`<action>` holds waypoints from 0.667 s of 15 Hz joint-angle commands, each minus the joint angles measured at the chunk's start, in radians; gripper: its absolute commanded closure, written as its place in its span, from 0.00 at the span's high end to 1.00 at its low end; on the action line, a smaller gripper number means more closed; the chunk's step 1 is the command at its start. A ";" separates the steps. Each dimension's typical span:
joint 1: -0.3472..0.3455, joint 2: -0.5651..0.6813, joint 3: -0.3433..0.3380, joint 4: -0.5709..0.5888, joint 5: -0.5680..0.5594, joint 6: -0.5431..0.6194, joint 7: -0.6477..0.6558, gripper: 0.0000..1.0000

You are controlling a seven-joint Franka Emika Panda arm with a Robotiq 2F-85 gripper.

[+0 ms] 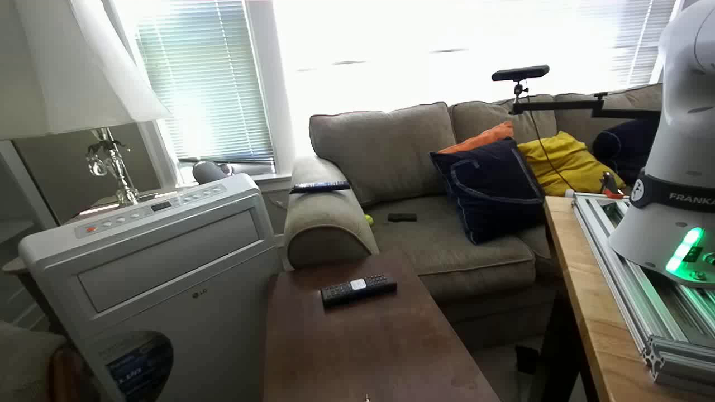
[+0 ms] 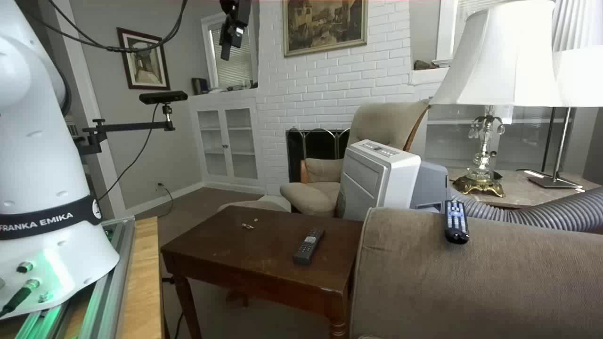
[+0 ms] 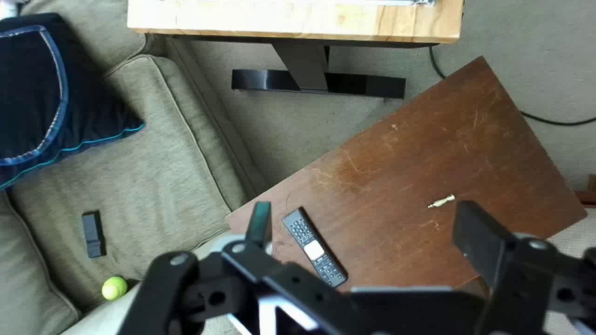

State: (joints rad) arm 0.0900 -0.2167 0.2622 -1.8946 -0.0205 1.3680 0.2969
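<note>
While the black two-fingered gripper (image 3: 363,214) hangs above a reddish-brown wooden table (image 3: 396,163), its fingers are spread wide, with nothing clamped between them. Nearest beneath are two things resting on the tabletop, well apart from the fingertips: a long black plastic remote control (image 3: 314,251) with a pale central patch, at lower centre of the wrist view, and a small brass-coloured metal piece (image 3: 441,201), right of centre.

Judging by this, no grasp has been made: both pieces lie loose, neither has been lifted, and nothing visible can be called finished.

Pale scratches mark the tabletop toward its upper right in the wrist view. At the left of that frame, a grey-tan fabric sofa (image 3: 139,172) bears a dark blue denim cushion (image 3: 28,102) at upper left, and a slim dark block (image 3: 93,234) and a yellow-green ball (image 3: 114,288) at lower left.

In an exterior view, a second black remote (image 2: 456,221) lies on the sofa's arm at right, a white-shaded glass lamp (image 2: 499,56) stands at upper right, and a white portable air conditioner (image 2: 381,174) sits right of centre, with a white painted brick wall (image 2: 325,89) behind.
</note>
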 commanded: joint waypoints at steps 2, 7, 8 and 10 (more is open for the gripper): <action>0.021 0.003 -0.018 0.003 -0.003 -0.002 0.004 1.00; 0.021 0.003 -0.018 0.003 -0.003 -0.002 0.004 1.00; 0.020 0.003 -0.020 -0.004 0.001 0.030 0.016 1.00; 0.014 0.041 -0.031 0.018 0.008 0.086 0.024 1.00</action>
State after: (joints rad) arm 0.0949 -0.2148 0.2545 -1.8951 -0.0205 1.3915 0.2970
